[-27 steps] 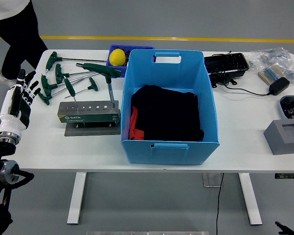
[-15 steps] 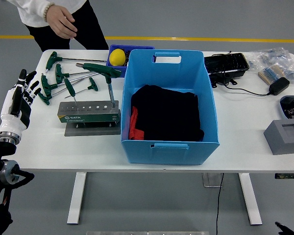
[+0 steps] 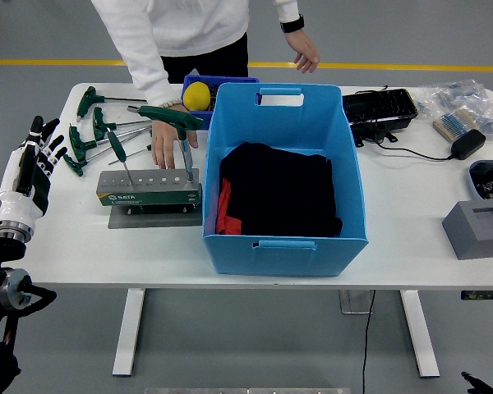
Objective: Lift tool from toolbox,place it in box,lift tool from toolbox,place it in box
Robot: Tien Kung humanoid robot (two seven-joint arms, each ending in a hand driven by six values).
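A grey tool stand (image 3: 150,189) sits left of the blue box (image 3: 283,176). Two green T-handle wrenches stand in it: a large one (image 3: 174,119) at its right end and a small one (image 3: 117,148) at its left. Several more green T-handle wrenches (image 3: 94,131) lie on the table behind the stand. The box holds black and red cloth (image 3: 275,193). My left hand (image 3: 34,160) hovers at the table's left edge, fingers spread, holding nothing. A person leans over the far side, one hand (image 3: 163,148) down on the table just behind the stand, the other (image 3: 306,57) above the box's far rim.
A small blue bin with a yellow ball (image 3: 196,95) stands behind the stand. At the right are a black tray (image 3: 380,111), a cable with an adapter (image 3: 466,144), a brush (image 3: 453,125) and a grey block (image 3: 478,230).
The person has moved right along the far side and leaned in, setting a hand down behind the stand. My left hand has stayed where it was.
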